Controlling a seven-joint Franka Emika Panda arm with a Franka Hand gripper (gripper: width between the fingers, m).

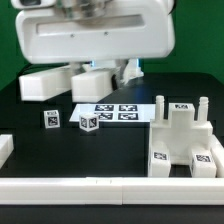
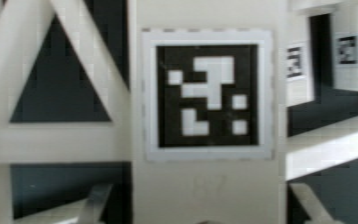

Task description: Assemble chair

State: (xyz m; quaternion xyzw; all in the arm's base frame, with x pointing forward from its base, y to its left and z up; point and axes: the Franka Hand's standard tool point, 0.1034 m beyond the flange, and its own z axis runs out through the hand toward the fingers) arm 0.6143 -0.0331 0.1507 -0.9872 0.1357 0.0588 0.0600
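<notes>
Over the black surface (image 1: 30,130), exterior view: grey fingers (image 1: 126,68) hold up a matte white plastic chair part with long legs (image 1: 45,85); the joined blocky white chair structure (image 1: 185,140) stands at the exterior view's right. Wrist view: a tagged white part (image 2: 202,95) fills the frame; they grip it. Held off-centre, it could twist. No containers show.

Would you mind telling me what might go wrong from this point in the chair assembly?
1. The gripper holds a long white part up above the table. Swinging it could knock the small tagged block nearby.
2. The part-built chair stands at the exterior view's right. Pressing the part in off-line might shove or tip it.
</notes>
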